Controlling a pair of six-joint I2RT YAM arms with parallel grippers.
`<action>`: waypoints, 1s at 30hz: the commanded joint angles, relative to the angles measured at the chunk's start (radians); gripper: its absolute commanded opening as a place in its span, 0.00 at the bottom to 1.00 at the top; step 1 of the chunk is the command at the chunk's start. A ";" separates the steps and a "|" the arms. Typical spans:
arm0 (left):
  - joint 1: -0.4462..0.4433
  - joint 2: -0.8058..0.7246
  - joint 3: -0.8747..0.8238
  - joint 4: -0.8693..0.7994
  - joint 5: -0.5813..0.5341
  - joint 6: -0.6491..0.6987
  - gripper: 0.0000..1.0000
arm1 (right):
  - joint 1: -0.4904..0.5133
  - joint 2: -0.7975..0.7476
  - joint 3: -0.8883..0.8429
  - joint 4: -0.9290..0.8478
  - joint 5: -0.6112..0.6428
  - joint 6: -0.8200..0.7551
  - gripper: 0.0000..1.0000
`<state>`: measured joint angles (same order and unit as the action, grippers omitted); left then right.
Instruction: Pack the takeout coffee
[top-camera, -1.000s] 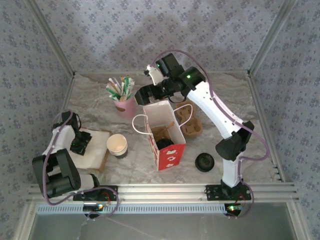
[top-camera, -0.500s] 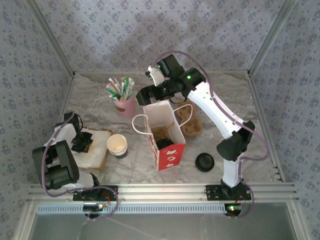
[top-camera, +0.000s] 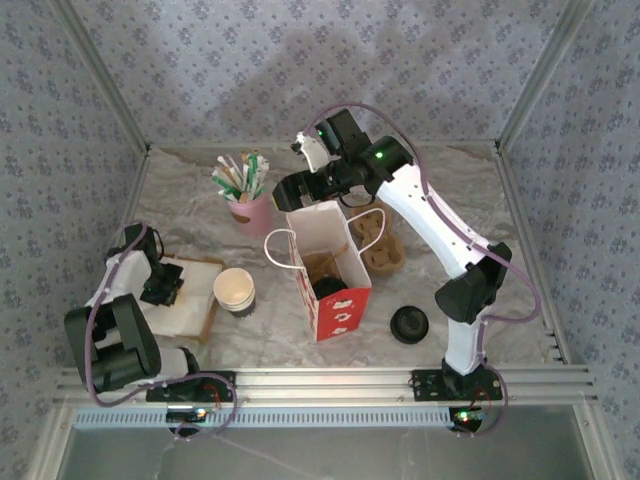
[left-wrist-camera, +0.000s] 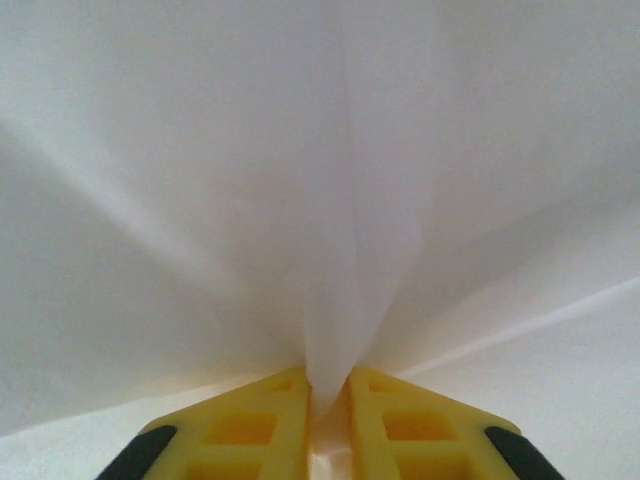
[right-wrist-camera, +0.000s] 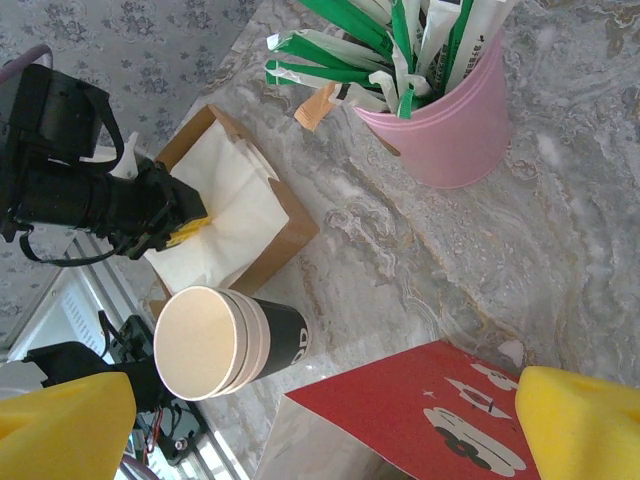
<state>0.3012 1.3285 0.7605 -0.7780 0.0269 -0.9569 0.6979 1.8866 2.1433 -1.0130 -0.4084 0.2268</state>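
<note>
1. Left claw (left-wrist-camera: 328, 385) is pinched almost shut on a raised fold of white napkin (left-wrist-camera: 330, 200), over the napkin stack (right-wrist-camera: 225, 215) in its brown tray (right-wrist-camera: 290, 228) at the left of the surface (top-camera: 190, 190). I suspect the pinch has caught more than one sheet (I cannot count layers). If so, a lift would drag several along or tip the light tray.
2. Only the fingertips hold that thin paper, so a quick pull could tear it or let it slip free.
3. My right claw (top-camera: 292, 188) hangs wide open and holds nothing, above the back rim of the red paper bag (top-camera: 330, 275). The bag stands upright with nothing bracing it, so a careless descent could crush the rim or topple it.
4. The coffee cups (top-camera: 235, 292), stacked and lidless, stand between tray and bag, just beside the tray. A low carry from the left toward the bag could knock them over.
5. Something dark and round (top-camera: 328, 290) sits inside the bag (I cannot tell whether it is a lidded cup). A black lid (top-camera: 409, 324) lies on the surface to the bag's right. If that lid is forgotten, I risk packing an open cup.
</note>
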 joint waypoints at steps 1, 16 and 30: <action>0.006 -0.031 0.040 -0.050 -0.025 0.004 0.09 | -0.005 -0.034 -0.005 0.009 -0.018 -0.014 1.00; 0.006 -0.090 0.078 -0.110 -0.039 0.020 0.08 | 0.002 -0.036 -0.010 0.007 -0.016 -0.015 1.00; 0.006 -0.210 0.132 -0.192 -0.062 0.056 0.00 | 0.004 -0.040 0.003 -0.006 -0.011 -0.015 1.00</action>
<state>0.3012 1.1675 0.8474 -0.9119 -0.0143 -0.9257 0.6983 1.8866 2.1399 -1.0138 -0.4084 0.2268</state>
